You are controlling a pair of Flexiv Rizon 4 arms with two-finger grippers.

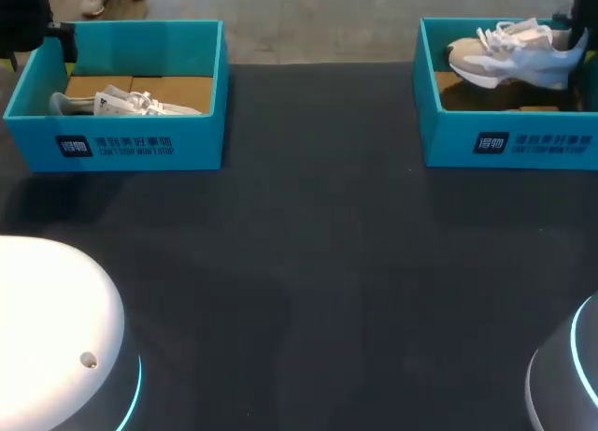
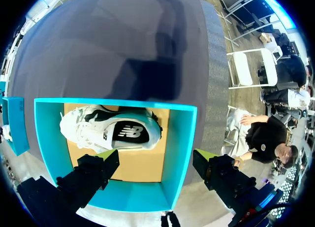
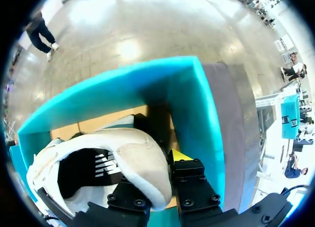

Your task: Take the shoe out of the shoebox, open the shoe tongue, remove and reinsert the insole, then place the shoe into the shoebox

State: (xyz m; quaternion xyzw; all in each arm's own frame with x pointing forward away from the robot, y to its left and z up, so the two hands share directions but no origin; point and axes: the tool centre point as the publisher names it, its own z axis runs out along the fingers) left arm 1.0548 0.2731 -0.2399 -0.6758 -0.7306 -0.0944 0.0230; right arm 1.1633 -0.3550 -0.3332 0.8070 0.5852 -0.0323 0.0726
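**Right fingers** [image 3: 189,180]: clenched on the shoe [image 3: 113,163], with its padded heel collar between them. The shoe is inside the right shoebox [image 3: 197,109], heel at the box's right end. In the head view the shoe [image 1: 514,57] rides high, its upper above the rim of the right shoebox [image 1: 505,146]. It appears partly lifted rather than resting flat.

**Left fingers** [image 2: 96,170]: released, spread wide, holding nothing. They hang over one end of the left shoebox [image 2: 179,138]. A second shoe [image 2: 110,131] stands upright on that box's cardboard floor.

**Progress (judgement):** The first step, taking the shoe out, is begun but not finished. Opening the tongue, removing and reinserting the insole, and returning the shoe to the box are all left.

**Clearance:**
- The gripped heel is just beside the box's side wall and corner. Raise it straight up until the sole is above the rim before any sideways travel.
- The two boxes stand well apart at the far edge. The stretch of table [image 1: 318,263] between and in front of them gives broad working room.
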